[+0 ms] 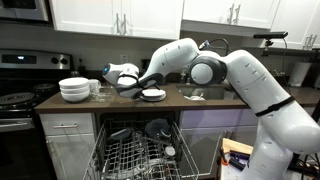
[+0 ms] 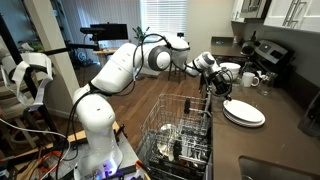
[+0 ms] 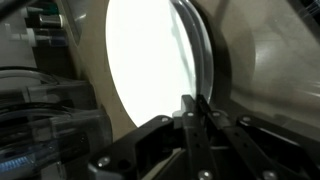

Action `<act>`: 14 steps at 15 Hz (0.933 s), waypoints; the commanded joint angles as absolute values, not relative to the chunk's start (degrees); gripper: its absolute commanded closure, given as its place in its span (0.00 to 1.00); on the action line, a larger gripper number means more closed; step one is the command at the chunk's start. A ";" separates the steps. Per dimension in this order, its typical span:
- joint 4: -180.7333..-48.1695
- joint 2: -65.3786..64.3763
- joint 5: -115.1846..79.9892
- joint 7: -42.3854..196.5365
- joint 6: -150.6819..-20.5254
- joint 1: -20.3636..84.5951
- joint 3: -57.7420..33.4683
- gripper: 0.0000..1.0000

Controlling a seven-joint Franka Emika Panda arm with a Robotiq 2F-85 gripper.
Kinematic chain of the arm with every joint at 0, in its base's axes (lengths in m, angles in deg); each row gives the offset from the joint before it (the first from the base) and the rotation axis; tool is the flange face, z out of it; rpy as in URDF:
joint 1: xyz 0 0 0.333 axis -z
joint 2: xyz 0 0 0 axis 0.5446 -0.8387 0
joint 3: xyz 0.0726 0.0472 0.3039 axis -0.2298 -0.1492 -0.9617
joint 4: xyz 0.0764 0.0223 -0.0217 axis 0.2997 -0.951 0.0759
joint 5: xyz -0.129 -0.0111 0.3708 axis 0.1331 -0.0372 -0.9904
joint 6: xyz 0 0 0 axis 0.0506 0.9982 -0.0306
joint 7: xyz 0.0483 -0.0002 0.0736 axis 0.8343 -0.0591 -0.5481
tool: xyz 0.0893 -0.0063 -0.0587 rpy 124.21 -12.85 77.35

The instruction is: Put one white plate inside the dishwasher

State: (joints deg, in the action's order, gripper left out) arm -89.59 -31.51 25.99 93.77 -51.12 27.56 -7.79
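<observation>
Grip: the gripper point(image 3: 194, 108) is filling the bottom of the wrist view, and its two dark fingers point(image 3: 184, 112) are sitting drawn close together, pinching the plate's rim between them.
Plate: the white plate point(image 3: 150, 60) is glowing big and bright right behind those fingers. In both exterior views it is lying near the front edge of the bench point(image 1: 205, 99), directly above the open machine. It is still resting flat, not tipping off the surface.
Arm: the white arm point(image 1: 235, 75) is stretching low along the bench, with the wrist angling down onto the plate's edge.
Dishwasher: the dishwasher point(image 1: 108, 150) is standing open under the front edge, its grey wire rack point(image 2: 165, 125) pulled out and already carrying a few dark and pale pieces.
Bowls: a stack of white bowls point(image 1: 75, 90) is sitting toward the bench end by the stove point(image 1: 18, 100), apart from the plate.
</observation>
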 commanded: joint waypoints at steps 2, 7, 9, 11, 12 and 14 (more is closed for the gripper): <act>-89.82 -30.36 25.43 92.92 -48.23 26.43 -7.63 0.98; -88.98 -30.54 26.43 93.12 -43.79 24.80 -7.26 0.98; -88.36 -30.88 26.84 92.91 -41.76 24.26 -7.21 0.98; -87.75 -31.38 27.52 92.63 -39.88 23.81 -7.15 0.98; -87.60 -31.55 27.86 92.45 -39.26 23.69 -7.21 0.99; -87.37 -31.85 28.36 91.92 -38.54 23.50 -7.24 0.98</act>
State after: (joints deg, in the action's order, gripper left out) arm -88.91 -31.38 26.76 93.77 -41.32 24.23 -7.64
